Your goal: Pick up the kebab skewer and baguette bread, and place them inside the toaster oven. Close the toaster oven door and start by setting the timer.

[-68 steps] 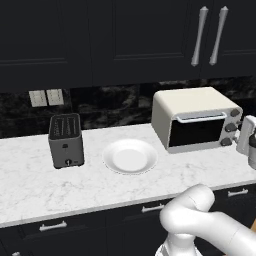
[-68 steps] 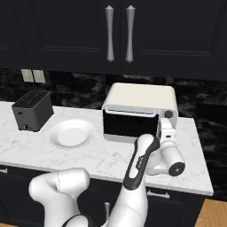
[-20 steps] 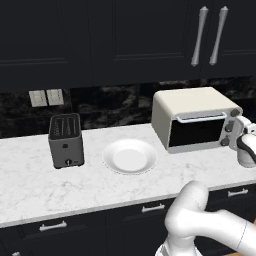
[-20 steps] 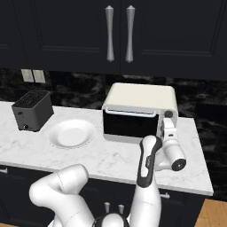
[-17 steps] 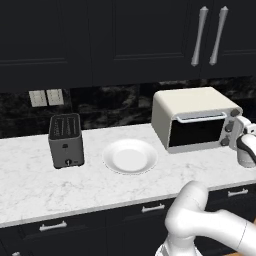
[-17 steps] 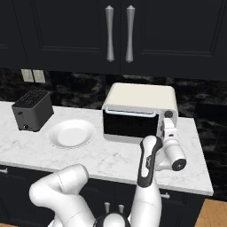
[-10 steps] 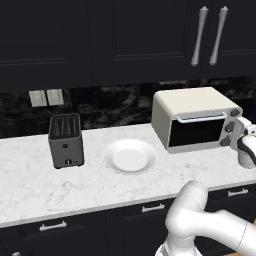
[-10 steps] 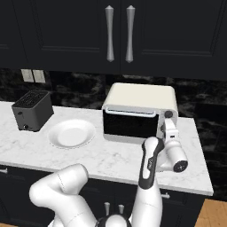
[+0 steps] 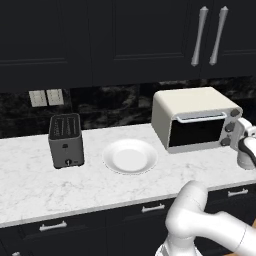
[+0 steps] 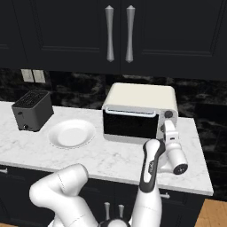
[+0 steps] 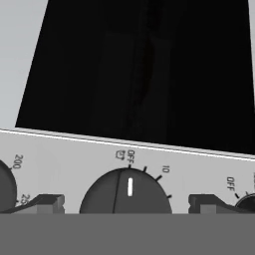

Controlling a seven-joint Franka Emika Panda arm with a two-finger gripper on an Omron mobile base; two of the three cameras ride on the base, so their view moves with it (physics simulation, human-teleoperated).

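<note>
We count one toaster oven (image 10: 139, 116), one slot toaster (image 9: 65, 140) and one plate (image 9: 130, 156) on the surface (image 9: 30, 185); our tool (image 11: 127, 203) sits spread around one knob (image 11: 125, 191)

This was a home kitchen. A white marble counter (image 9: 30, 185) ran under dark upper cabinets (image 10: 66, 31) with long silver handles, backed by black stone. On the counter stood a cream toaster oven (image 9: 192, 117); left of it lay a white plate (image 9: 130, 156), and further left a grey slot toaster (image 9: 65, 140). Drawers (image 9: 55, 227) ran below.
</note>
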